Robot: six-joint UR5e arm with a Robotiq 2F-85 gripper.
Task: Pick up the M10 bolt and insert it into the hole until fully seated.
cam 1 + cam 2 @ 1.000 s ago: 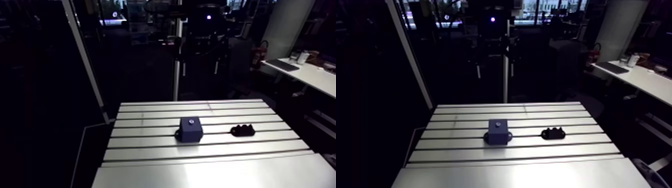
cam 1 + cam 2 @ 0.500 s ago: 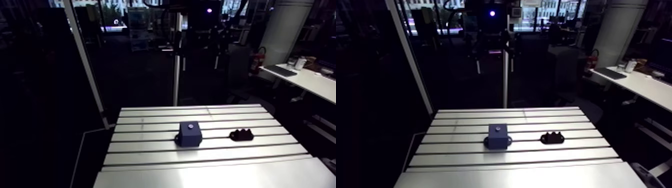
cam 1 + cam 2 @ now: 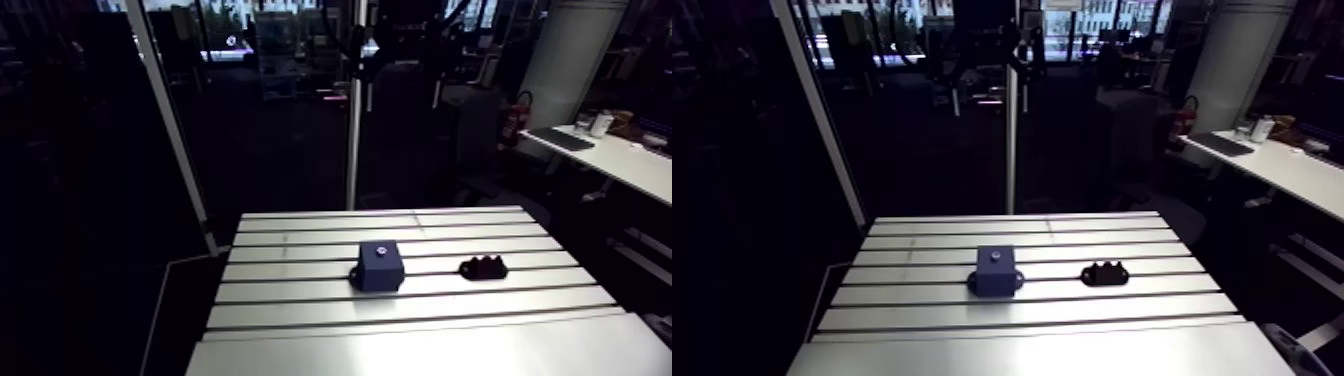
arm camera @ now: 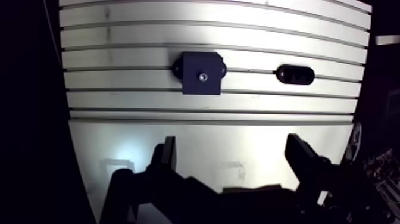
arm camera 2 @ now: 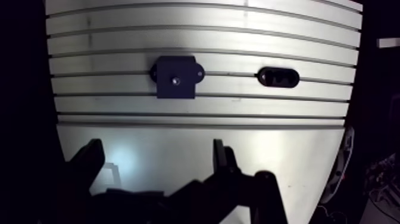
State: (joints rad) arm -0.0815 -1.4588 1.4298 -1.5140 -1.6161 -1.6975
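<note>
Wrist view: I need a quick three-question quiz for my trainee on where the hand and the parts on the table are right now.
1. True or false: the hand is shut.
2. Multiple choice: the dark blue block sits
A) between the hand's fingers
B) ahead of the hand, on the slotted table
C) under the hand
3. Fill in: beside the block, apart from it, lies a small ___ holder.

Key: 1 false; 2 B; 3 black.
</note>
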